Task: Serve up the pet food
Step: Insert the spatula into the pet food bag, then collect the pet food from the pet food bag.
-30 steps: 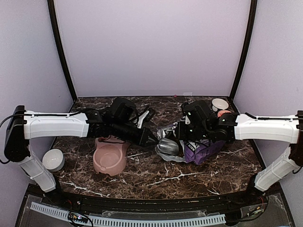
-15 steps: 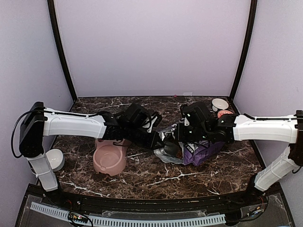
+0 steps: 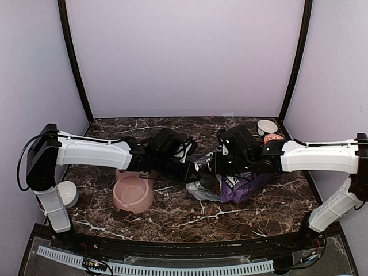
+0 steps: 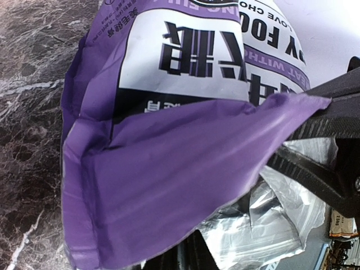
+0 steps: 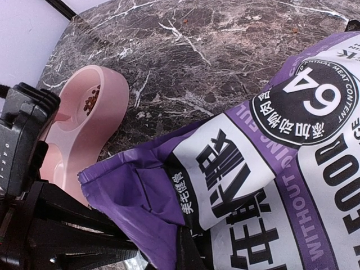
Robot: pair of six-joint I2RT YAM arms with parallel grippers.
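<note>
— Arms?
— Two, reaching in from either side and meeting over the middle of the marble surface (image 3: 172,215).
— Left pincer (image 3: 197,173)?
— Nearly closed, gripping a scoop at the bag's mouth. Seen close up from the left wrist, a purple flap of the bag runs in against the right pincer's black fingers.
— Right pincer (image 3: 218,168)?
— Pressed together on the bag's edge, just beside the left one.
— Bags?
— One, purple and white with printed lettering, lying right of centre. Silver lining (image 3: 201,190) showing at the mouth, below the two pincers.
— Bowls?
— Three in all. One pink double bowl (image 3: 133,194) with two wells, left of the bag and partly under the left arm. Then two plain ones: a white bowl (image 3: 64,193) at the far left beside the left arm's base, and a second white bowl (image 3: 267,126) in the back right corner, next to a single small pink-rimmed cup (image 3: 273,138).
— Pet food (image 5: 91,102)?
— One small cluster of brown pellets, lying in one well of the pink double bowl, apart from the bag. Visible only from the right wrist. Cannot tell which of the two wells. Too small to count singly.
</note>
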